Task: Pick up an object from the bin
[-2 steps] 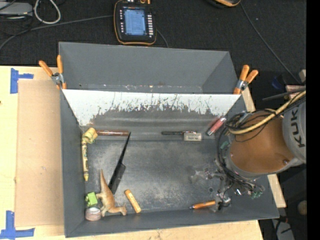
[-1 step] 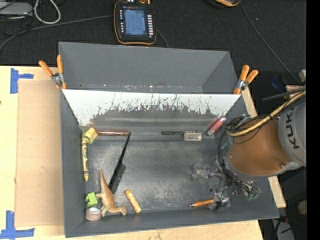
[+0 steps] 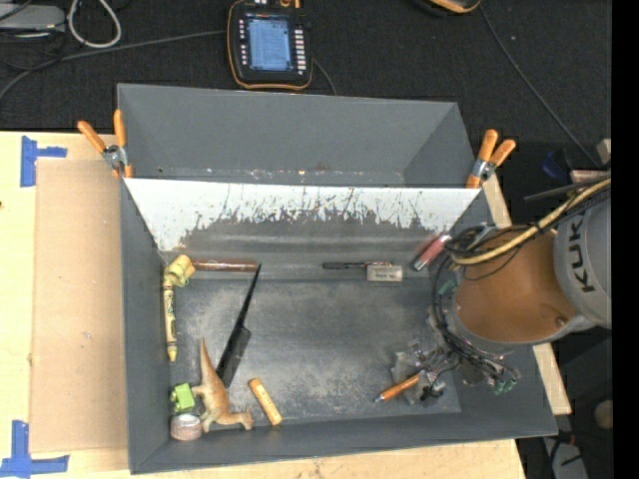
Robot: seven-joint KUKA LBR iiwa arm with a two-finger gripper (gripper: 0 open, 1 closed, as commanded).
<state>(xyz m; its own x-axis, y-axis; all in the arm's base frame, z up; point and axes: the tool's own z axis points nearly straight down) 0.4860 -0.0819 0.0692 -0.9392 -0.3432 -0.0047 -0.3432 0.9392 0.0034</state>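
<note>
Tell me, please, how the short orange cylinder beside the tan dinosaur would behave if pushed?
The short orange cylinder lies on its side and looks round, so it would probably roll. It seems small and rigid, so likely light.

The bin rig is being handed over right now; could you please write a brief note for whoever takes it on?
Gripper: low in the near right corner of the bin; open or shut cannot be told.
Things: an orange pencil lies on the floor just left of the gripper; contact cannot be told. A black comb and a tan toy dinosaur lie at the left side with other small items.
Done: arm is down in the bin; nothing visibly held.
Left: grasp one thing and lift it out.
</note>
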